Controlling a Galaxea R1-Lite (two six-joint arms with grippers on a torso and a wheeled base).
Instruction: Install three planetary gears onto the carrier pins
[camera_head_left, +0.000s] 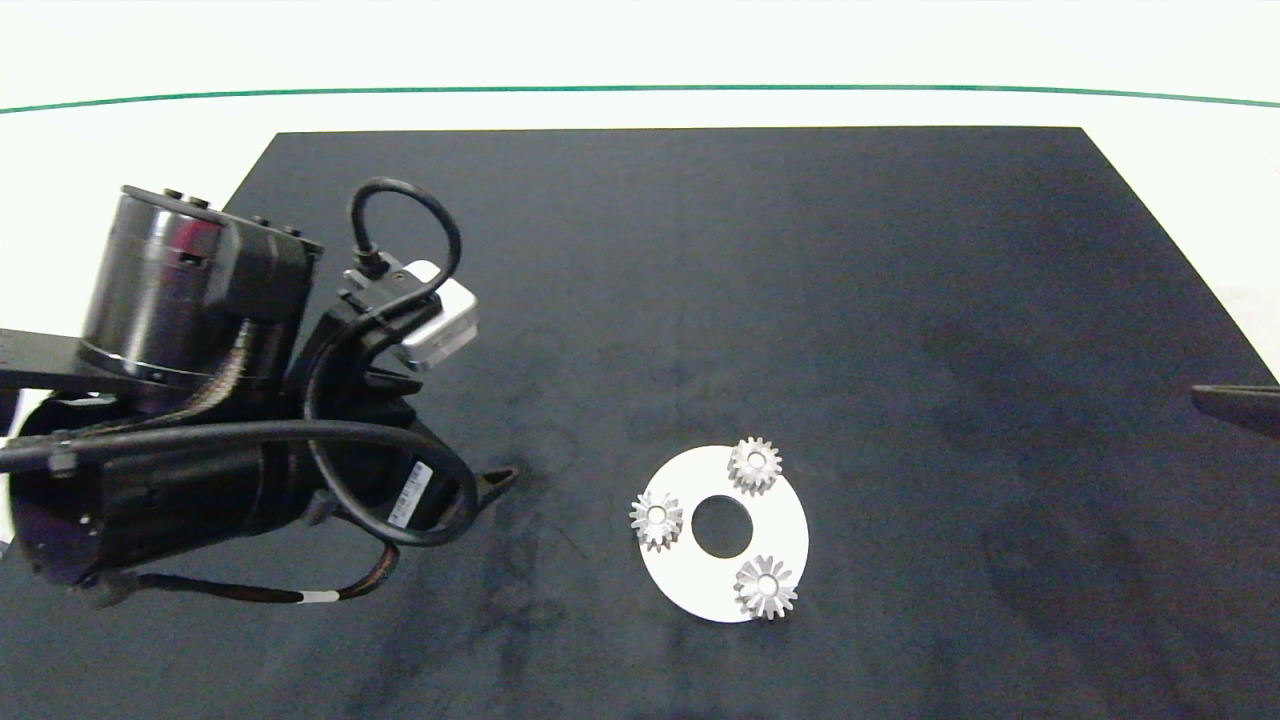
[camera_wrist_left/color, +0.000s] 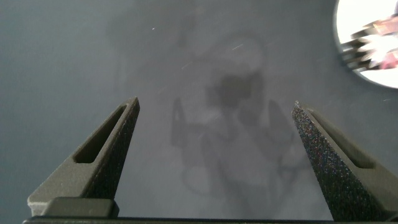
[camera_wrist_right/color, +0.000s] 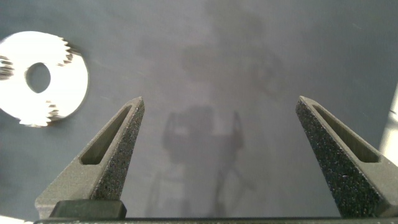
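A flat white disc (camera_head_left: 775, 520) with a large centre hole lies on the dark mat. Three silver planetary gears sit on it in a triangle: one at the far side (camera_head_left: 754, 463), one at the left (camera_head_left: 657, 518), one at the near right (camera_head_left: 766, 587). The carrier pins are hidden under the gears. My left gripper (camera_wrist_left/color: 216, 109) hangs open over bare mat left of the disc, nothing between its fingers; a blurred gear on the disc (camera_wrist_left/color: 373, 43) shows at the view's edge. My right gripper (camera_wrist_right/color: 220, 102) is open above bare mat far right of the disc (camera_wrist_right/color: 68, 78).
The dark mat (camera_head_left: 900, 300) covers most of the white table (camera_head_left: 1180, 130), which has a green line near its far edge. The left arm's bulk (camera_head_left: 200, 400) fills the mat's left side. Only the right arm's tip (camera_head_left: 1240, 405) shows at the right edge.
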